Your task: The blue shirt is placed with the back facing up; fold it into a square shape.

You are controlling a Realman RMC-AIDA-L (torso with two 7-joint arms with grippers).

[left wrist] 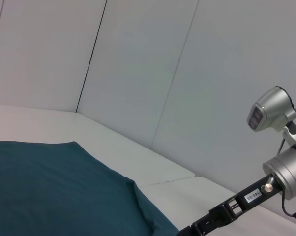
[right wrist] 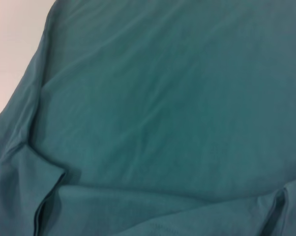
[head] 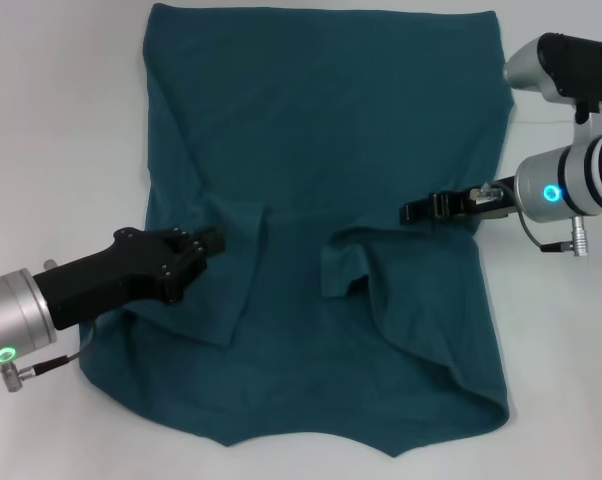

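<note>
Left gripper (head: pixel 209 243), at centre-left of the head view, rests over the shirt's folded-in left sleeve; its fingers are nearly closed. Blue shirt (head: pixel 321 120) lies flat on the white table (head: pixel 61 120), filling the middle of the frame, both sleeves folded inward. Right gripper (head: pixel 413 212), at centre-right, hovers over the shirt's right side, fingers partly open, holding nothing visible.

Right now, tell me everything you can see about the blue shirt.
The blue shirt is plain dark teal, soft cotton-looking cloth, lying flat on the white table. Both sleeves are folded inward over the body, leaving creases mid-shirt. No lettering shows. The left gripper is over the left fold and the right gripper over the right side; contact with the cloth is unclear.
</note>
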